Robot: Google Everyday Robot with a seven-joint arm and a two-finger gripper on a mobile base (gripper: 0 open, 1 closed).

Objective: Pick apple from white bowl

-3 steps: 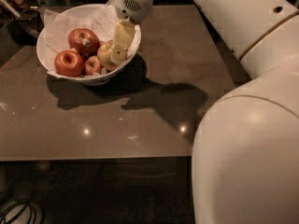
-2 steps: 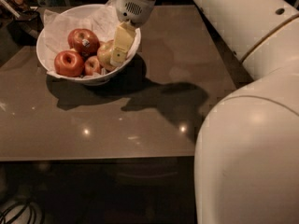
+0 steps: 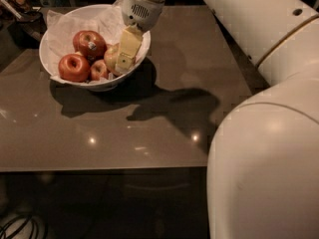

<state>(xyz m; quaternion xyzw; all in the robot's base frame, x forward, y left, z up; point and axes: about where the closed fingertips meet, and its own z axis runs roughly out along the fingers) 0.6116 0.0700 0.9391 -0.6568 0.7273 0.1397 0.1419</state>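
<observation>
The white bowl (image 3: pixel 55 54) stands at the table's far left, lined with crinkled white paper. The pale yellow-green apple (image 3: pixel 110 57) lies at the bowl's right side. My gripper (image 3: pixel 122 62) reaches down from above into the right part of the bowl. Its yellowish tip is pressed against the right side of the pale apple and hides part of it. Three red apples lie in the bowl to the left: a large one (image 3: pixel 74 67), one with a small sticker (image 3: pixel 90 43), and a small one (image 3: pixel 99 69).
The bowl sits on a brown glossy table (image 3: pixel 149 128). My large white arm (image 3: pixel 264 148) fills the right side of the view. Dark clutter (image 3: pixel 22 4) lies past the table's far left corner. Cables (image 3: pixel 20 225) lie on the floor at lower left.
The gripper has sunk a little deeper into the bowl beside the pale apple. The apples and the bowl have not moved.
</observation>
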